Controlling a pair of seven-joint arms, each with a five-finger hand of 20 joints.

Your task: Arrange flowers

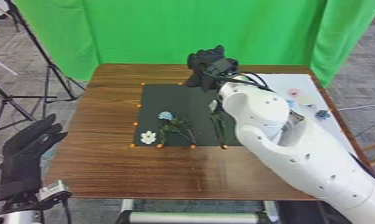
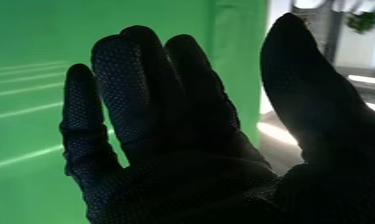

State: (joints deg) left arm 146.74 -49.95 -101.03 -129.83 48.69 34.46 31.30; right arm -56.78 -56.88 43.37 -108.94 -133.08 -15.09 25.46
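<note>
Flowers [image 1: 166, 115], one blue, one white [image 1: 148, 137], on one mat [image 1: 185, 102]; left hand [image 1: 25, 147], right hand [image 1: 207, 66]: fingers released.

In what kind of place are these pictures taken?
Probably a robot lab or test studio: a green cloth backdrop behind the table, black tripod legs at its left, and grey carpet.

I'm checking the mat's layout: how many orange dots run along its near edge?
4 visible on the dark mat's near edge: left corner dot, then second dot, third dot, fourth dot. The right arm may hide more.
</note>
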